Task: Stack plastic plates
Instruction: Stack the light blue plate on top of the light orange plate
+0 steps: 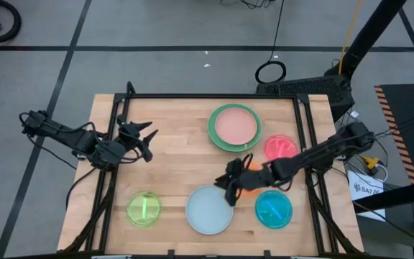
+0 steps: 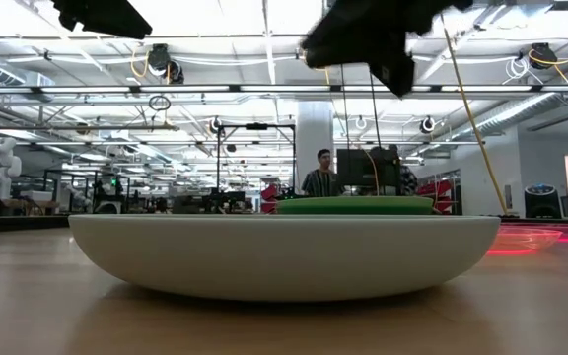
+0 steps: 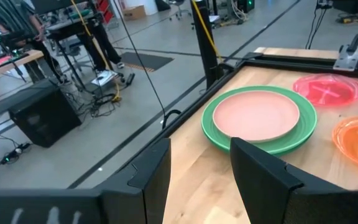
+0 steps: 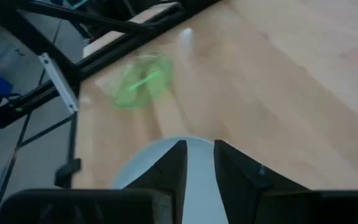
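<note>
The light blue plate (image 1: pixel 208 210) lies flat at the table's near middle and fills the low view (image 2: pixel 284 256). My right gripper (image 1: pixel 230 188) hovers over its right rim, fingers narrowly open (image 4: pixel 199 147) and touching nothing; it shows raised in the low view (image 2: pixel 363 39). The orange plate (image 1: pixel 251 170) lies half hidden under that arm. The pale pink plate (image 1: pixel 233 125) sits inside a green plate (image 3: pixel 303 134); a second green plate does not show. Hot pink (image 1: pixel 280 147), cyan (image 1: pixel 273 208) and lime (image 1: pixel 144 209) plates lie singly. My left gripper (image 1: pixel 148 140) waits open at the table's left (image 3: pixel 197 146).
A black frame rail (image 1: pixel 214 96) runs around the wooden table's far and side edges. Bare wood lies between the left gripper and the pink-on-green stack, and between the lime and light blue plates. A person (image 2: pixel 320 173) stands in the room beyond the table.
</note>
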Motion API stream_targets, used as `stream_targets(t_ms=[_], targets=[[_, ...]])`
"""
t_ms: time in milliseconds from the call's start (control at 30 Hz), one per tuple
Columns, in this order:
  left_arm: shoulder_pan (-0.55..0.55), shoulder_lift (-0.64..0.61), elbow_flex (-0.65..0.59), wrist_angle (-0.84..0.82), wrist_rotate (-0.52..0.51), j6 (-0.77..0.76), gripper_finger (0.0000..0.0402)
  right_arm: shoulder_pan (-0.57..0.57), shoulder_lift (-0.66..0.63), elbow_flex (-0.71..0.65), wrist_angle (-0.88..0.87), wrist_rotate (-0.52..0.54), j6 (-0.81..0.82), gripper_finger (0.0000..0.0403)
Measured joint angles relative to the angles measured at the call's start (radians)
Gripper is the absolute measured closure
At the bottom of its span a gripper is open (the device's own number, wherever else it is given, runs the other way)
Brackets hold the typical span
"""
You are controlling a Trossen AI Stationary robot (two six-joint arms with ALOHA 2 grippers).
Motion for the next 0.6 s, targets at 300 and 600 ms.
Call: stream_targets(t_ms=[300, 600], targets=[[-0.022, -0.002, 0.0, -0.025, 0.024, 0.033, 0.0229, 0.02, 0.24, 0.41, -0.513, -0.047, 0.288, 0.0345], [-0.084, -0.003, 0.0, -0.032, 0.028, 0.089, 0.0229, 0.041, 0.386, 0.547, -0.735, -0.323, 0.653, 0.0348]])
